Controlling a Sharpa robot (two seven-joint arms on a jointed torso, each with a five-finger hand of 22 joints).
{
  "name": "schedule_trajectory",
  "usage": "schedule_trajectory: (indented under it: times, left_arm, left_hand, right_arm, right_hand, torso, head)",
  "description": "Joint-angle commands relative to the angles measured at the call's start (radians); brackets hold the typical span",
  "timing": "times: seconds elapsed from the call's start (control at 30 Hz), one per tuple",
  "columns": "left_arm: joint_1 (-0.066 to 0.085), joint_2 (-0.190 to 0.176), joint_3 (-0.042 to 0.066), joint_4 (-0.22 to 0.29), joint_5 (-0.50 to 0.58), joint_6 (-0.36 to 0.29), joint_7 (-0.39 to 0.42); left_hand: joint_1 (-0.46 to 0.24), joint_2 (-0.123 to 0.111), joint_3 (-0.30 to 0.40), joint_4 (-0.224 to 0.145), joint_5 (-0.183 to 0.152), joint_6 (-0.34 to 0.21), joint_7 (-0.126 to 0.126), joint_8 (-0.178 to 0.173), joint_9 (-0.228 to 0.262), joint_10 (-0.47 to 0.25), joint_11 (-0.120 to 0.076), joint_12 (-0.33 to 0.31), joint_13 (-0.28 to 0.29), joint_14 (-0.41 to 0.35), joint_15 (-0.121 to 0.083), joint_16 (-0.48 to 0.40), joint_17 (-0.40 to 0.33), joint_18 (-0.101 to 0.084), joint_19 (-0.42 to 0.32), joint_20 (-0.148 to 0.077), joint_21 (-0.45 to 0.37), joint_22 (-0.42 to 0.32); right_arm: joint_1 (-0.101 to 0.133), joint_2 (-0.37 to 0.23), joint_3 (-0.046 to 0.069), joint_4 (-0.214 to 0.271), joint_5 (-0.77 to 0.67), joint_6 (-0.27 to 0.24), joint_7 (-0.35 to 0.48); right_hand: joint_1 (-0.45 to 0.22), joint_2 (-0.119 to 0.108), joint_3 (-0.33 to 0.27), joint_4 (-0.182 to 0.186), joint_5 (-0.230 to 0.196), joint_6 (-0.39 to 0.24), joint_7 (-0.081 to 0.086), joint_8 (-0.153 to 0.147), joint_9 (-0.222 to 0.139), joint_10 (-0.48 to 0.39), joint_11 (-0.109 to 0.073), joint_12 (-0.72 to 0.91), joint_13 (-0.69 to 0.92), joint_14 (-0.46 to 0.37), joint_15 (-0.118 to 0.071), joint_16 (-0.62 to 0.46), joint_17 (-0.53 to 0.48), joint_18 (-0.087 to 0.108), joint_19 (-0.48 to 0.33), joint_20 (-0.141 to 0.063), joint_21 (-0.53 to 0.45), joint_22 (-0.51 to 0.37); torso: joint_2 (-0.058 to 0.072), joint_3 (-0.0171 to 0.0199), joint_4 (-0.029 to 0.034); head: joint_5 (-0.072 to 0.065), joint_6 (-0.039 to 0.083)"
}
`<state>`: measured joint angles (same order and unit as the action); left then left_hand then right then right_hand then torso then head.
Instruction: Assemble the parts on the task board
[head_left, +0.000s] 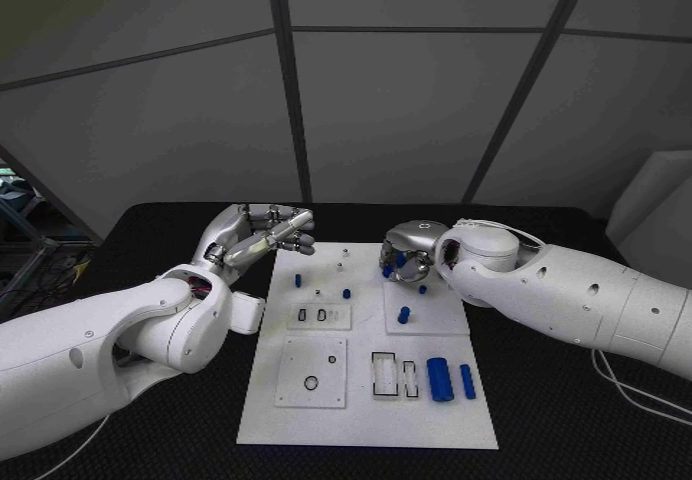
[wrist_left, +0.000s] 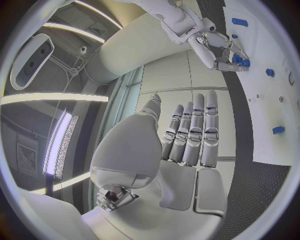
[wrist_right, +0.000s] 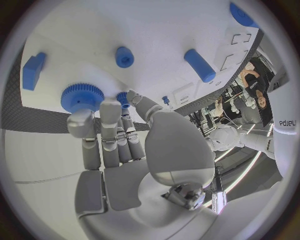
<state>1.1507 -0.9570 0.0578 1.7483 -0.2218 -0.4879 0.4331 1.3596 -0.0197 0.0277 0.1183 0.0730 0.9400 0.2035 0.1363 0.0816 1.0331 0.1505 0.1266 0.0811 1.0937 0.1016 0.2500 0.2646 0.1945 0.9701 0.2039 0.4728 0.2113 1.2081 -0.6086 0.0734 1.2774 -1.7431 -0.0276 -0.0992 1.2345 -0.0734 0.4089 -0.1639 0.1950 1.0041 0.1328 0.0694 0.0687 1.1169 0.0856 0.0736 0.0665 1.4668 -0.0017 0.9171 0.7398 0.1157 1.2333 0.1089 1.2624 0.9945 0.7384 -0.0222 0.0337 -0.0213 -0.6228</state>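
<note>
The white task board (head_left: 368, 410) lies in the middle of the black table. My right hand (head_left: 408, 255) hovers over the board's far right part, its fingertips (wrist_right: 111, 107) pinching a small blue part (wrist_right: 123, 99) right beside a blue gear (wrist_right: 81, 96). I cannot tell whether that part stands in the board or is lifted. The same hand (wrist_left: 220, 47) and its blue part (wrist_left: 241, 61) show in the left wrist view. My left hand (head_left: 268, 235) is raised at the board's far left corner, fingers (wrist_left: 194, 130) straight and holding nothing.
Several blue pegs stand on the board, among them one (head_left: 297, 280) at the left and one (head_left: 404, 315) near the middle. A thick blue cylinder (head_left: 440, 379) and a thinner one (head_left: 467, 380) lie at the near right beside rectangular slots (head_left: 385, 374).
</note>
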Motion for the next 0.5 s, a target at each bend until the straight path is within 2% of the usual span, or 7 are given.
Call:
schedule_trajectory:
  times: [0.03, 0.23, 0.4, 0.5]
  left_arm:
    - [0.001, -0.002, 0.001, -0.001, 0.0, 0.005, 0.014]
    - [0.001, -0.002, 0.001, -0.002, 0.001, 0.006, 0.014]
    - [0.001, -0.004, 0.001, -0.003, 0.001, 0.007, 0.012]
    - [0.001, -0.004, 0.001, -0.003, 0.001, 0.009, 0.011]
  left_hand:
    - [0.003, 0.003, -0.002, -0.004, -0.001, 0.007, 0.001, -0.004, -0.001, 0.001, 0.005, -0.004, -0.001, -0.009, 0.002, -0.002, 0.002, -0.015, 0.001, 0.0, 0.002, 0.001]
    - [0.003, 0.003, -0.002, -0.004, -0.001, 0.007, 0.001, -0.004, -0.001, 0.001, 0.005, -0.004, -0.001, -0.009, 0.002, -0.002, 0.002, -0.015, 0.001, 0.0, 0.002, 0.001]
    - [0.003, 0.003, -0.002, -0.004, -0.001, 0.008, 0.001, -0.005, -0.001, 0.001, 0.005, -0.004, -0.001, -0.011, 0.002, -0.003, 0.003, -0.015, -0.001, 0.0, 0.002, 0.001]
    - [0.003, 0.003, -0.002, -0.004, -0.001, 0.008, 0.001, -0.005, -0.001, 0.001, 0.005, -0.004, -0.001, -0.011, 0.002, -0.003, 0.003, -0.015, -0.001, 0.0, 0.002, 0.001]
  right_arm:
    - [0.002, 0.002, -0.001, -0.003, -0.009, 0.011, -0.002]
    - [0.002, 0.003, -0.002, -0.003, -0.009, -0.013, 0.005]
    - [0.002, 0.002, -0.003, 0.0, -0.01, -0.05, 0.006]
    - [0.002, -0.001, -0.003, 0.006, -0.01, -0.096, 0.005]
  right_hand:
    - [0.007, 0.002, 0.009, 0.001, 0.006, 0.011, 0.001, 0.001, 0.002, 0.011, 0.001, 0.004, 0.001, 0.015, 0.001, 0.015, 0.014, -0.007, 0.009, -0.001, 0.012, 0.011]
    - [0.01, 0.016, 0.034, 0.011, 0.004, 0.036, 0.005, 0.008, 0.005, 0.042, -0.005, 0.011, 0.002, 0.021, -0.004, 0.076, 0.072, -0.016, 0.036, -0.004, 0.047, 0.064]
    - [0.019, 0.044, 0.068, 0.023, -0.018, 0.083, -0.006, 0.026, 0.014, 0.083, -0.017, 0.019, 0.006, 0.02, -0.012, 0.111, 0.101, -0.02, 0.046, -0.01, 0.066, 0.09]
    - [0.03, 0.056, 0.086, 0.022, -0.023, 0.11, -0.011, 0.037, 0.022, 0.11, -0.024, 0.026, 0.009, 0.021, -0.018, 0.132, 0.12, -0.023, 0.057, -0.015, 0.08, 0.113]
  torso:
    - [0.0, 0.0, -0.0018]
    - [0.001, -0.0003, -0.0003]
    - [0.001, -0.0002, -0.0006]
    - [0.001, 0.0002, -0.0012]
  head:
    - [-0.001, -0.004]
    - [0.002, -0.009]
    - [0.003, -0.011]
    - [0.005, -0.012]
